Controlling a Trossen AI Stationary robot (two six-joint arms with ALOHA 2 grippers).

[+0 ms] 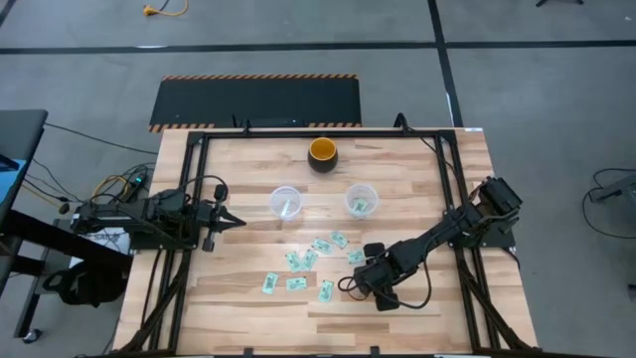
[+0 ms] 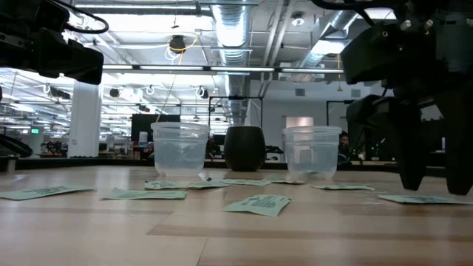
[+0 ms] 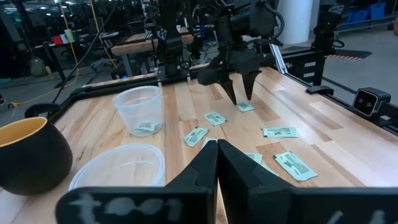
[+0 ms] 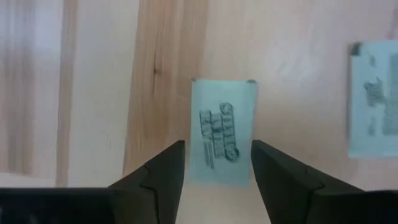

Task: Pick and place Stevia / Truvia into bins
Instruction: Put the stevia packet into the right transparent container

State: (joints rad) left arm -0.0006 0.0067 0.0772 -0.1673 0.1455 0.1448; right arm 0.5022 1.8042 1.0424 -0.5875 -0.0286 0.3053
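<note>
From above, the left gripper [image 1: 237,221] waits at the table's left edge, fingers pressed together. Right of it stand two clear cups [image 1: 286,202]; the right-hand cup [image 1: 362,201] holds a green sachet, which the level view across the table does not make clear. Loose sachets [image 1: 297,283] lie scattered in front of the cups. Farther right, the right gripper [image 1: 357,261] points down among them. Its wrist view shows its fingers spread apart, straddling one sachet [image 4: 222,130] lying flat on the wood.
</note>
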